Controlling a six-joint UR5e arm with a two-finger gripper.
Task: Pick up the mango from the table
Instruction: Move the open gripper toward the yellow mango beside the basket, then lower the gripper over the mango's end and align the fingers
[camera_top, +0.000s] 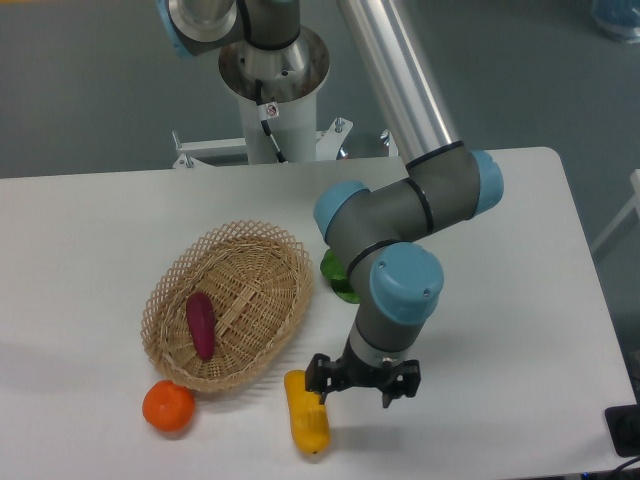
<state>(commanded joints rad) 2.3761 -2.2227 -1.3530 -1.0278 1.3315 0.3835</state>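
The mango (306, 414) is a yellow elongated fruit lying on the white table (500, 300) near the front edge, just below the basket. My gripper (362, 390) hangs low over the table right of the mango's upper end. Its jaws stand apart and nothing shows between them. The left finger (318, 382) is at or against the mango's upper end; I cannot tell if they touch.
A wicker basket (250, 270) holding a purple elongated vegetable (200, 324) stands left of the arm. A round orange (168, 407) lies in front of the basket, left of the mango. A green object (338, 278) is partly hidden behind the arm.
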